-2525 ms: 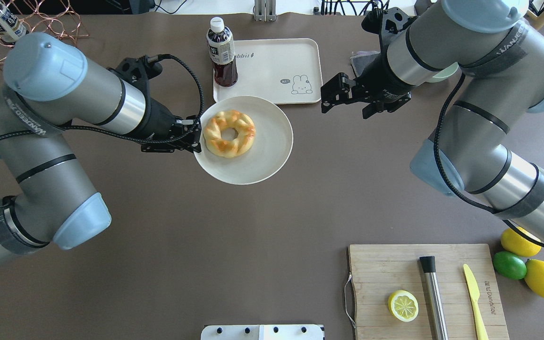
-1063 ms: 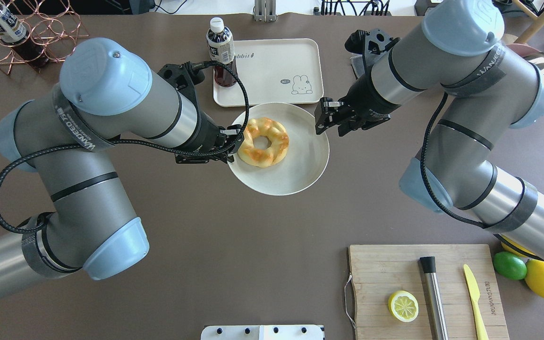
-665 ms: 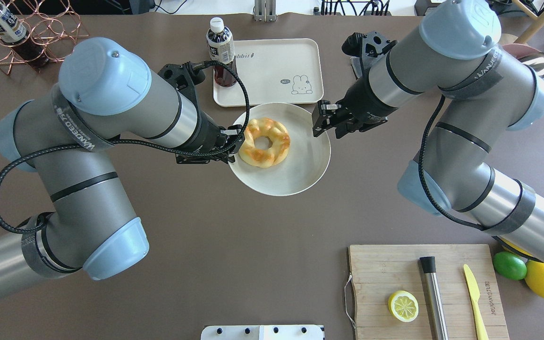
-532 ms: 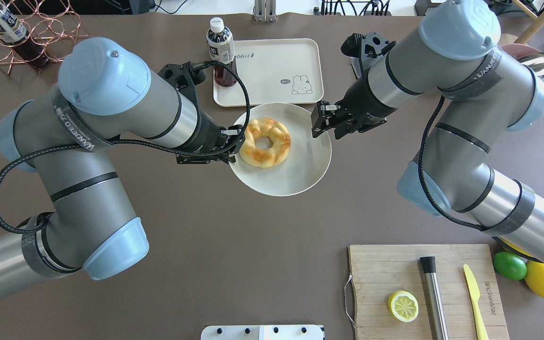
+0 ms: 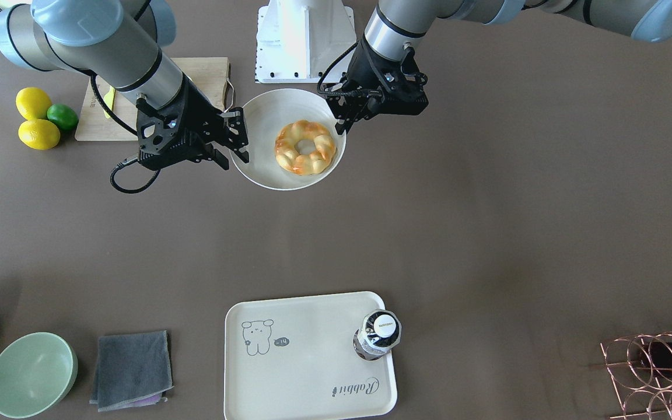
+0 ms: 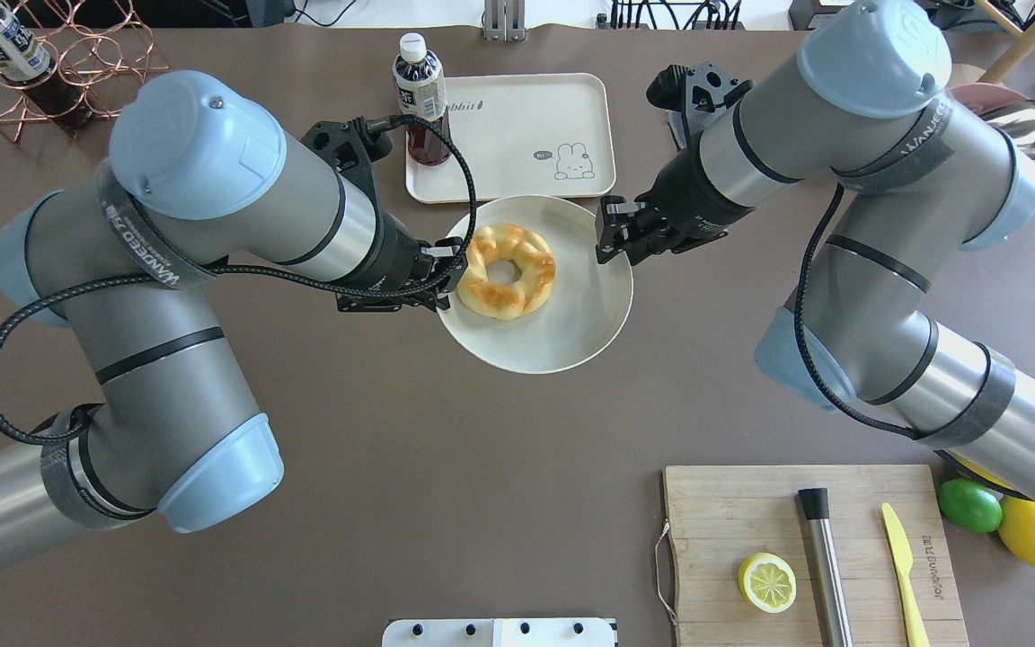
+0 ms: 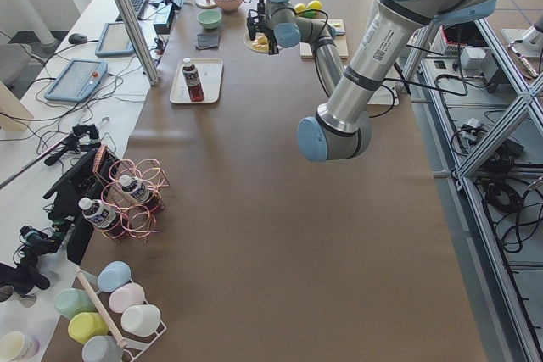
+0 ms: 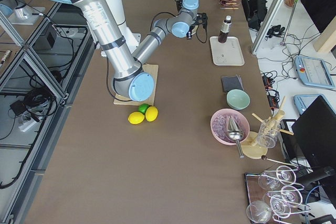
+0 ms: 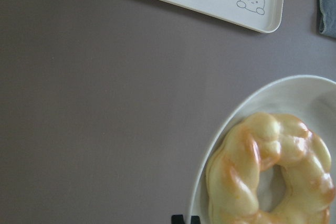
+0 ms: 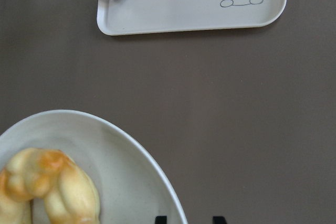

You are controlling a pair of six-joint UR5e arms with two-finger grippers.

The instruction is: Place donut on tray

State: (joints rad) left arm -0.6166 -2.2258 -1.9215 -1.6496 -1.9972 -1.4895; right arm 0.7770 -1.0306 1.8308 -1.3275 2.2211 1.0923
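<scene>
The donut [image 6: 504, 301], a golden braided ring, lies on a round white plate [image 6: 562, 332]. My left gripper [image 6: 447, 279] is shut on the plate's left rim and holds it above the table. In the left wrist view its fingertips [image 9: 184, 219] sit close together at the rim beside the donut [image 9: 247, 177]. My right gripper [image 6: 609, 241] is open, with a finger on each side of the plate's right rim [image 10: 126, 166]. The cream tray [image 6: 517, 126] with the rabbit drawing lies just beyond the plate. It also shows in the front view [image 5: 312, 344].
A dark drink bottle [image 6: 419, 90] stands on the tray's left corner. A wooden cutting board [image 6: 751, 521] holds a lemon half [image 6: 766, 581], a steel bar and a yellow knife. Lemons and a lime [image 6: 971, 507] lie beside it. A grey cloth [image 5: 132, 367] and a green bowl [image 5: 31, 373] lie right of the tray.
My left arm has carried the plate and donut rightward, and it now holds still. My right gripper has moved down and left onto the plate's right rim.
</scene>
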